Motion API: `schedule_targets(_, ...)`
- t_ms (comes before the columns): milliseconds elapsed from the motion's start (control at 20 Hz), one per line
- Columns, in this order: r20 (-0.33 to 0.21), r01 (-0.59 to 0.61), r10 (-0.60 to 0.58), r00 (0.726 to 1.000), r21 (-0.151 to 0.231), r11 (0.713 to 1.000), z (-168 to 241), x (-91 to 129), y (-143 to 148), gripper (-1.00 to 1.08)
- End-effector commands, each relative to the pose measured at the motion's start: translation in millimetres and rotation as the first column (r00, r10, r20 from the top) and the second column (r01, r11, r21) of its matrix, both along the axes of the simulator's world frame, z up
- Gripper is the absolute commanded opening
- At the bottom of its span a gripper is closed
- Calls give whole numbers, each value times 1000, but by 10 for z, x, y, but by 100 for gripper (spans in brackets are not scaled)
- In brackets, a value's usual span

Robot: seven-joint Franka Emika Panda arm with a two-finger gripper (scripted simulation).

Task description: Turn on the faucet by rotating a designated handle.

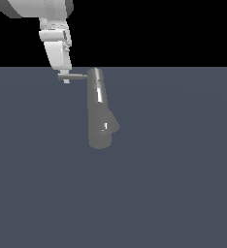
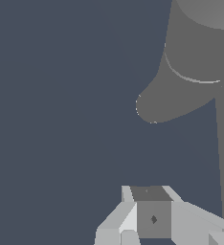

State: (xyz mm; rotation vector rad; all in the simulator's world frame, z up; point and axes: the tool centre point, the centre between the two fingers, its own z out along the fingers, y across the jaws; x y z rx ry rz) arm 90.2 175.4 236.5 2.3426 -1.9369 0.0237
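The grey faucet sits on the dark blue-grey worktop. In the exterior view it looks like a fat shiny tube with a bright stripe of light on it. A short stubby spout pokes out near its wider end, toward the exterior view's right.

The handle is a thin grey rod. It sticks out sideways from the narrow end of the faucet, toward the exterior view's left.

The white robot arm comes down from the top of the exterior view. Its fingers are right at the far tip of the handle, the end away from the faucet. They look like they touch the rod there, but the spot is too small to be sure. I cannot tell if the fingers are spread apart or squeezed together, or if they have the rod between them.

In the wrist view, the pale grey fingers show at the edge of the picture. The spout and part of the faucet body are well apart from them, with bare worktop in between.
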Motion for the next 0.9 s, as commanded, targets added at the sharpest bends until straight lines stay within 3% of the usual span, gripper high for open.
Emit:
schedule_targets(0,1,0,0,1000,0,1000,29,-46,-7,-100)
schedule_targets(850,0,1,-1,1000,0,1000,237,-472,-87,-100)
